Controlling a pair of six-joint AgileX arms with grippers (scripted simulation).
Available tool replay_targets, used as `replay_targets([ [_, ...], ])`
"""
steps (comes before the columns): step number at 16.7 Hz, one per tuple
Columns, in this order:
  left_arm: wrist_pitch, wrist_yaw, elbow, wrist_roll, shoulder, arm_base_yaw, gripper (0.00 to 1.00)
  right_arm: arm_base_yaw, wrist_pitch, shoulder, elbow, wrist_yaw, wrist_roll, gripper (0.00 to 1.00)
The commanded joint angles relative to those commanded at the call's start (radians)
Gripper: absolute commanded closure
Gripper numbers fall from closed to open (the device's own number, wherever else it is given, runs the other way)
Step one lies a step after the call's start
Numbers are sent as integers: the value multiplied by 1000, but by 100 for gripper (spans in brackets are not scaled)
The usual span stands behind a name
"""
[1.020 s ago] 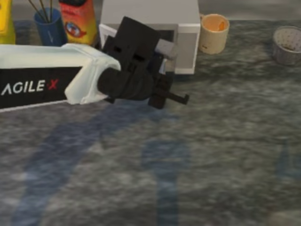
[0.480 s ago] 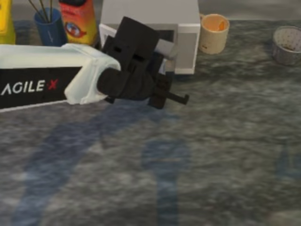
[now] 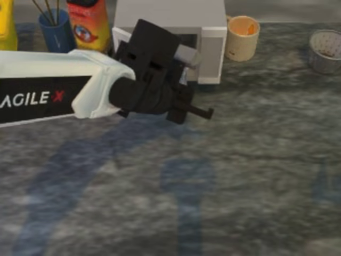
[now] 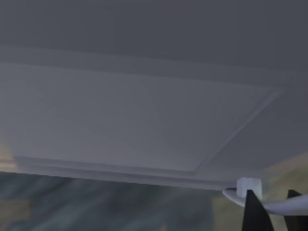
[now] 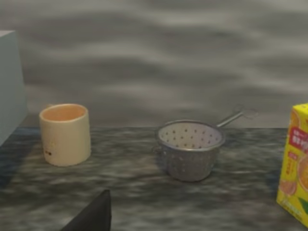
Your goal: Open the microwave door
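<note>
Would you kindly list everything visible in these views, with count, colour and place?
microwave: one, silver-grey, back centre.
microwave door: one, grey, ajar, behind the left arm.
cup: one, beige, right of the microwave.
strainer: one, metal, far right.
blue holder: one, with sticks, back left.
orange carton: one, beside the holder.
yellow carton: one, near the strainer.
yellow item: one, far back left.
table: one, mottled grey.
left gripper: one, black, at the door's handle.
</note>
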Motion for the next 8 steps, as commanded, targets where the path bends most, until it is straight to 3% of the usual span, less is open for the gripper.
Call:
replay_targets([
  [8, 9, 24, -25, 40, -20, 19, 100, 0, 0, 0, 0, 0, 0, 0],
])
